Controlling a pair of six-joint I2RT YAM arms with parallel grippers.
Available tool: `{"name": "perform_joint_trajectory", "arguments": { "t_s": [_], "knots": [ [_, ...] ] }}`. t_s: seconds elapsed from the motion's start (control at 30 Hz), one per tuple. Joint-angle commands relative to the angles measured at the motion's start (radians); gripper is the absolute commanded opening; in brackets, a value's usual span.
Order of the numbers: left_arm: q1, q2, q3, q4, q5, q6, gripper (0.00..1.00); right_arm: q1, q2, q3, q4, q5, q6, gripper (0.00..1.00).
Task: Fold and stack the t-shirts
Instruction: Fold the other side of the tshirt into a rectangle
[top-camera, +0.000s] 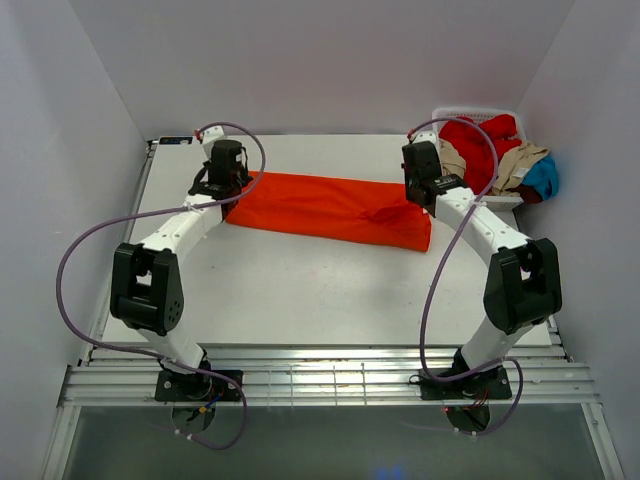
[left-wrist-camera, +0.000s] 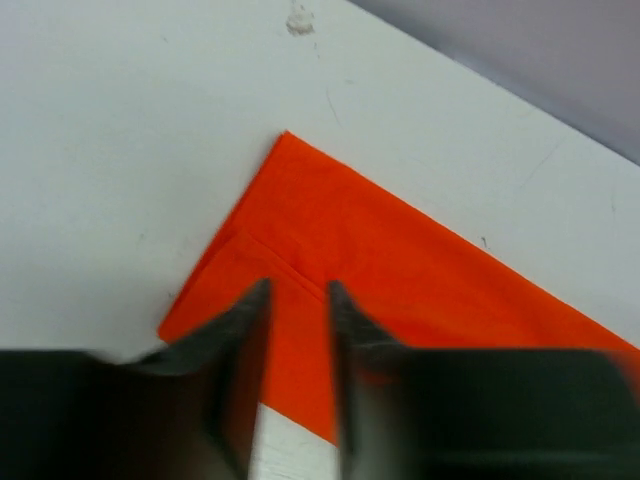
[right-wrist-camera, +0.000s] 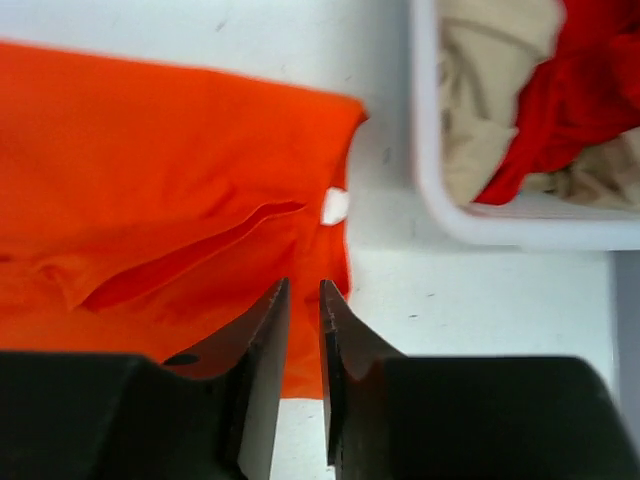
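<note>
The bright orange t-shirt (top-camera: 330, 210) lies on the white table, folded into a long strip running left to right. My left gripper (top-camera: 230, 198) hovers over its left end; in the left wrist view (left-wrist-camera: 298, 290) the jaws stand a little apart over the shirt's corner (left-wrist-camera: 330, 220), with nothing held. My right gripper (top-camera: 425, 205) is over the right end; in the right wrist view (right-wrist-camera: 305, 290) the jaws stand a narrow gap apart above the orange cloth (right-wrist-camera: 150, 180), which is rumpled into a loose fold. Red (top-camera: 480, 140), tan (top-camera: 520, 160) and blue (top-camera: 545, 178) t-shirts are heaped at the back right.
A white plastic basket (top-camera: 475, 110) stands at the back right corner and holds the heaped shirts; its rim (right-wrist-camera: 430, 190) is close to the right of the orange shirt's end. White walls enclose the table on three sides. Both arm bases sit at the near edge.
</note>
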Motion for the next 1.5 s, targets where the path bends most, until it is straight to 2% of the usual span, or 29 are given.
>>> {"name": "perform_joint_trajectory", "arguments": {
  "t_s": [0.0, 0.03, 0.07, 0.2, 0.27, 0.5, 1.07, 1.3, 1.47],
  "knots": [
    [-0.074, 0.012, -0.046, 0.033, 0.083, -0.020, 0.08, 0.011, -0.015, -0.068, 0.056, -0.225, 0.042, 0.21],
    [-0.095, 0.022, -0.053, 0.055, 0.092, -0.021, 0.00, 0.011, -0.019, -0.079, 0.066, -0.262, 0.051, 0.13],
    [-0.138, 0.047, -0.058, 0.067, 0.108, -0.018, 0.00, 0.014, -0.017, -0.096, 0.086, -0.299, 0.060, 0.08],
    [-0.229, 0.140, -0.038, 0.113, 0.218, -0.014, 0.00, 0.018, 0.029, -0.091, 0.105, -0.437, 0.073, 0.08],
    [-0.276, 0.179, -0.018, 0.127, 0.232, -0.010, 0.00, 0.021, 0.057, -0.084, 0.108, -0.451, 0.077, 0.08],
    [-0.318, 0.308, 0.034, 0.135, 0.253, -0.023, 0.00, 0.029, 0.124, -0.057, 0.125, -0.536, 0.096, 0.08],
    [-0.329, 0.360, -0.067, 0.195, 0.256, -0.030, 0.00, 0.052, 0.222, -0.016, 0.119, -0.540, 0.108, 0.08],
    [-0.350, 0.334, -0.153, 0.216, 0.256, -0.053, 0.00, 0.053, 0.291, 0.050, 0.137, -0.494, 0.110, 0.08],
    [-0.359, 0.326, -0.187, 0.224, 0.255, -0.061, 0.00, 0.052, 0.383, 0.159, 0.174, -0.439, 0.093, 0.08]
  ]
}}
